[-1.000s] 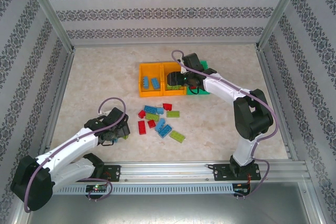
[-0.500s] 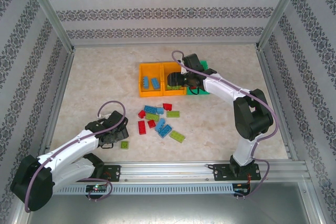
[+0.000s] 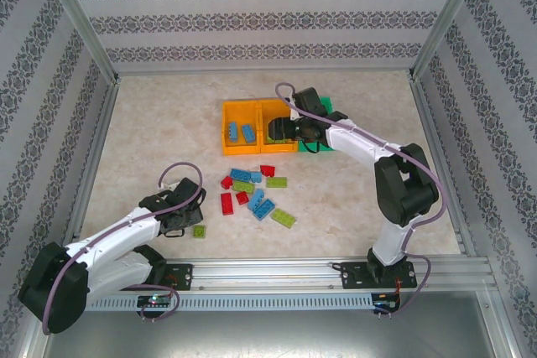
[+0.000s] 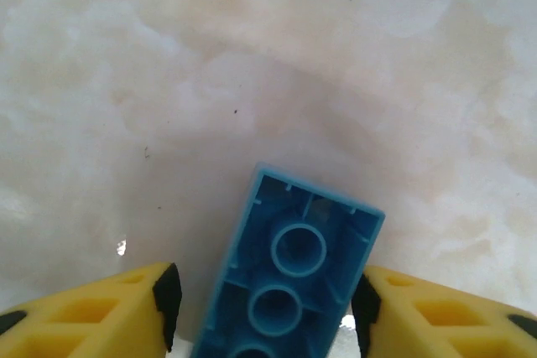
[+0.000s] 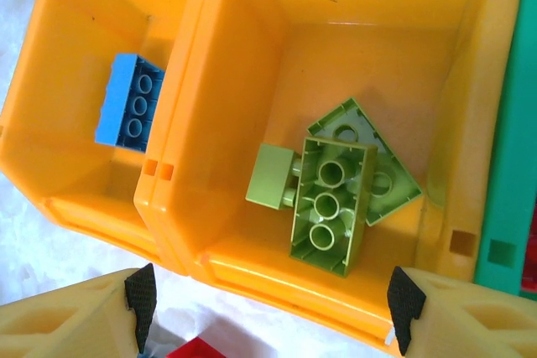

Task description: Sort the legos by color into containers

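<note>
The right claw (image 5: 268,303) hangs released over the middle orange bin (image 5: 252,31), fingers spread wide with nothing between them; under it lie the lime legos (image 5: 331,207), heaped together on that bin's floor, which suggests this compartment is set aside for lime. The left orange bin (image 5: 50,81) holds a blue brick (image 5: 130,111), so it is serving for blue; the green bin (image 5: 503,199) sits at the other end of the row with a trace of red showing inside, so red seems to go there.

At the near left of the counter (image 3: 168,140), the left claw (image 4: 264,312) straddles a blue lego (image 4: 289,266) that lies at a slant between the fingers, hollow underside towards the camera; its right edge meets the right pad, and its left edge runs close to the left pad at the bottom of the view; whether the claw is clenched on it I cannot tell. By colour, this brick belongs in the left orange bin, well away across the counter.

A stray lime lego (image 3: 199,230) lies just beside the left claw in the top view, apart from the rest. The loose legos (image 3: 256,192), red, blue and lime, lie scattered between the two arms in front of the bins, so sorting is partly done; most of the pile waits.
</note>
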